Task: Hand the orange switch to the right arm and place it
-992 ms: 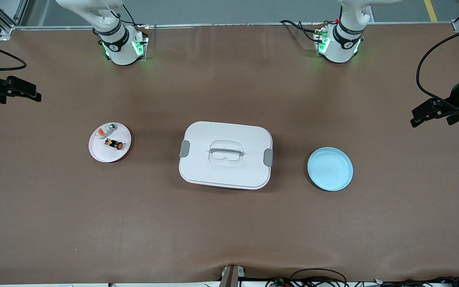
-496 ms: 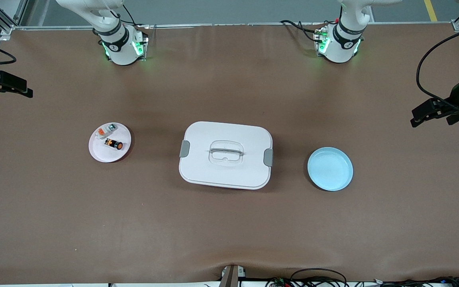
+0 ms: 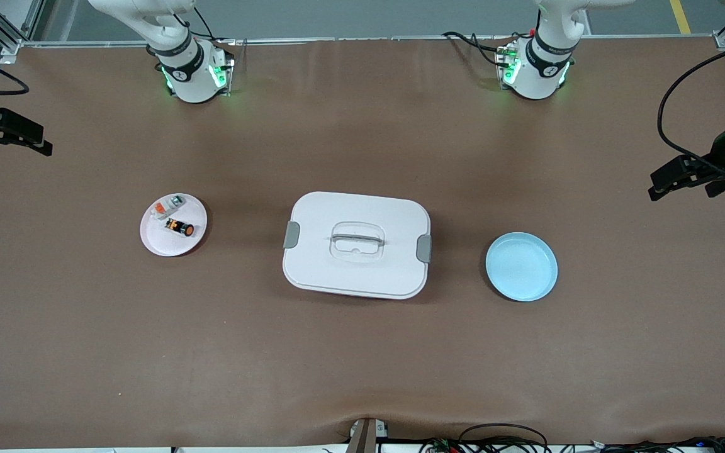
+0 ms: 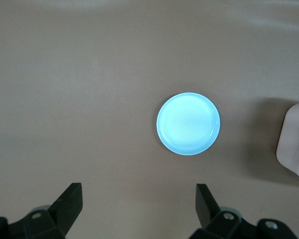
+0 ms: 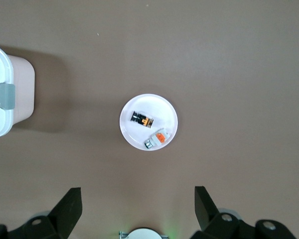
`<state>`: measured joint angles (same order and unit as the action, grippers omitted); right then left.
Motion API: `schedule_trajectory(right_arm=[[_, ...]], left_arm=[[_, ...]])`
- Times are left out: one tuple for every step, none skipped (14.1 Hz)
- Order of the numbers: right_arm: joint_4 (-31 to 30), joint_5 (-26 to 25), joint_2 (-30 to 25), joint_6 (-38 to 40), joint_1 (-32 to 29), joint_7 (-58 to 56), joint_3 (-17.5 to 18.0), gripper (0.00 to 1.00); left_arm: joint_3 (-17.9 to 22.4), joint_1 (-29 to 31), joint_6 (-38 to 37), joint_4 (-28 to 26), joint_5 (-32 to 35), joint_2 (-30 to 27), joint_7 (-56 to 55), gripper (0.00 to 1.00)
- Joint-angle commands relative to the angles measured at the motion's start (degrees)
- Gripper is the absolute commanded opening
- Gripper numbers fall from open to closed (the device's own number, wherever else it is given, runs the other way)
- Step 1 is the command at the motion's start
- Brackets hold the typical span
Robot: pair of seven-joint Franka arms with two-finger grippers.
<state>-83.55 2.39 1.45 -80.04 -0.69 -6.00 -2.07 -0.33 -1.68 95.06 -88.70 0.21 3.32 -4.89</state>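
Left pincer (image 4: 137,211): fingers set wide apart, nothing between them, touching nothing. It hangs high over the bare brown surface (image 3: 362,352) at the left arm's end; the light blue plate (image 3: 521,266) shows empty below it in the left wrist view.

Right pincer (image 5: 135,211): fingers likewise spread wide, nothing held. It hangs high at the right arm's end of the surface, partly cut off at the front view's edge.

Orange switch (image 3: 180,228): lying on its side on the white plate (image 3: 156,241), toward the right arm's end. A white-and-orange block (image 3: 168,206) lies just beside it on the same plate, farther from the front camera.

White lidded box (image 3: 356,244) sits between the two plates, lid on; contents hidden. Both wrist views cut the box off at the edge
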Motion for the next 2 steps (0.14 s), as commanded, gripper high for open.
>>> schedule_trajectory(right_arm=[[-2.31, 0.60, -1.36, -1.96, 1.04, 0.20, 0.14, 1.00], [-2.66, 0.51, -1.36, -1.87, 1.83, 0.20, 0.14, 1.00]], left_arm=[[0.06, -0.08, -1.01, 0.64, -0.74, 0.19, 0.14, 1.00], [0.06, -0.08, -1.01, 0.64, -0.74, 0.20, 0.14, 1.00]])
